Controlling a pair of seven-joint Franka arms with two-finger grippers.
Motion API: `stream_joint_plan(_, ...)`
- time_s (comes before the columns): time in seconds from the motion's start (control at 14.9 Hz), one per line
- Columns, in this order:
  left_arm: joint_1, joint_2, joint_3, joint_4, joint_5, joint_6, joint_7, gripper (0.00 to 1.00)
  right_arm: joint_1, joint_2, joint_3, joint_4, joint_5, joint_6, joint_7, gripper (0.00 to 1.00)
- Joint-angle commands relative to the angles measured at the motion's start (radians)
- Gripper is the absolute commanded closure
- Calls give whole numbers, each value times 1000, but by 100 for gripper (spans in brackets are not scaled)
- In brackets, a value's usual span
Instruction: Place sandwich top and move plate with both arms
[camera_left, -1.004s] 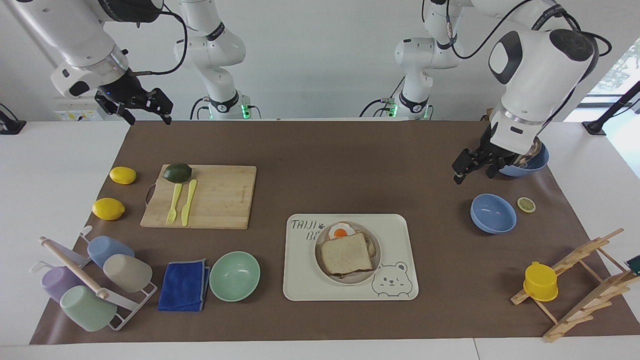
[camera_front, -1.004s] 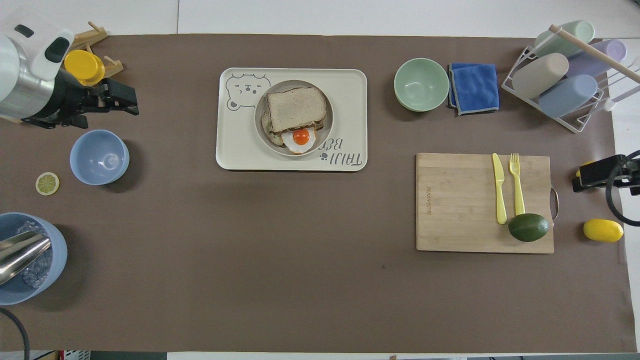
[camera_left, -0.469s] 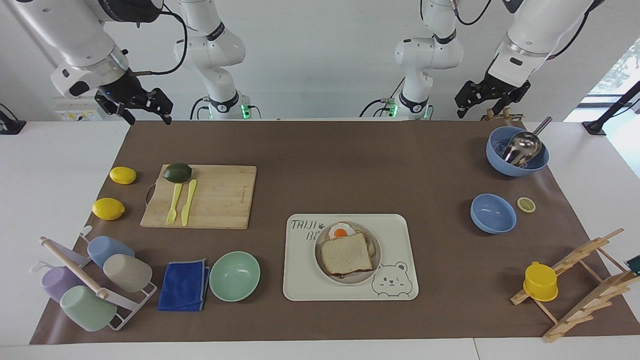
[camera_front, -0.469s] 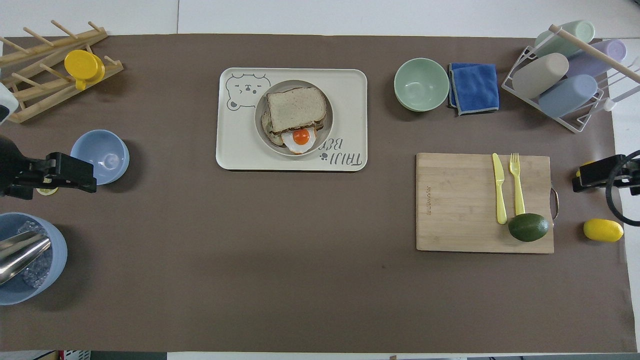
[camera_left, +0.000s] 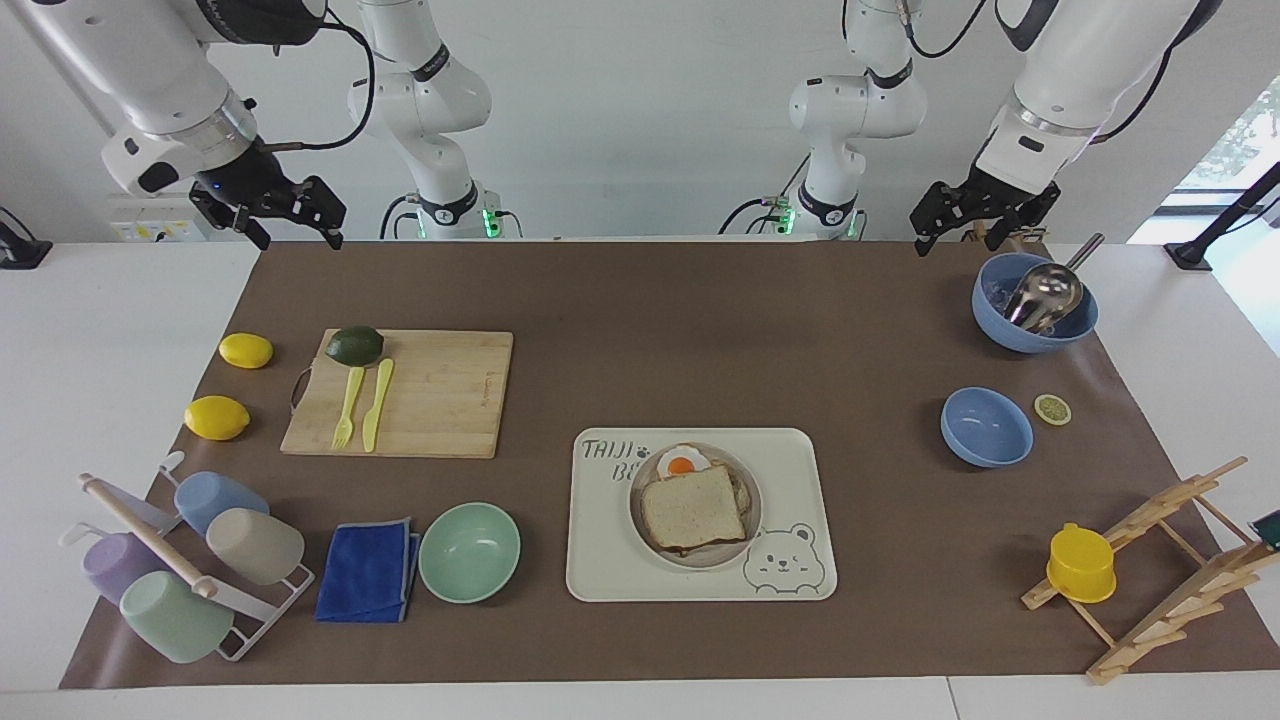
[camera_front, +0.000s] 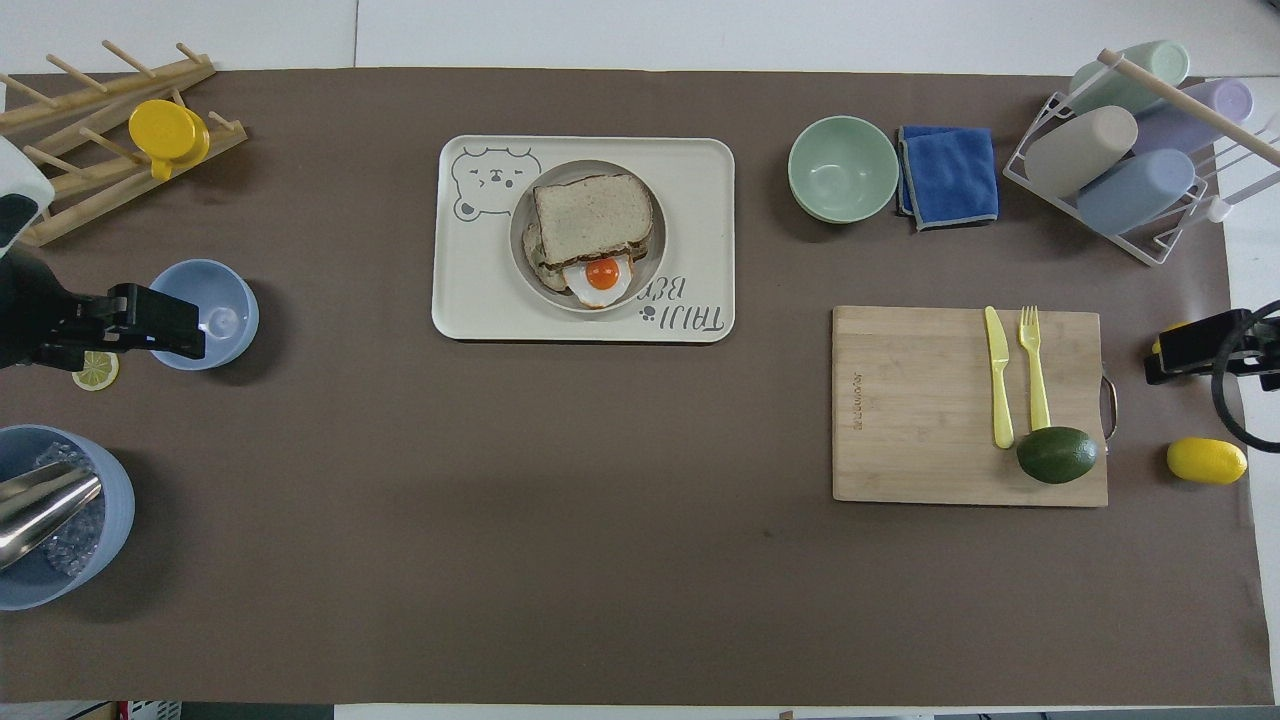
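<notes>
On the plate (camera_left: 695, 508), itself sitting on the tray (camera_left: 800, 560), the sandwich top (camera_left: 692, 511) is lying over the egg (camera_left: 682, 463) slice. Both grippers are hanging empty and well apart from it: the left gripper (camera_left: 975, 222) with fingers spread near the small blue bowl, and the right gripper (camera_left: 285, 215) also spread, above the mat's (camera_left: 640, 300) edge at its own end.

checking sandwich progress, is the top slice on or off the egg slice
On. The sandwich top lies flat over the egg slice on the plate.
</notes>
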Motion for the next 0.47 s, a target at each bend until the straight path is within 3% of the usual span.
stream_joint_plan(0.0, 18, 5, -5, 29, -17, -36, 20, 0, -7, -19, 8, -15, 0, -2, -9, 0)
stream_joint_plan(0.4, 22, 0, -7, 22, -17, -41, 25, 0, -7, -19, 8, -17, 0, -2, -9, 0)
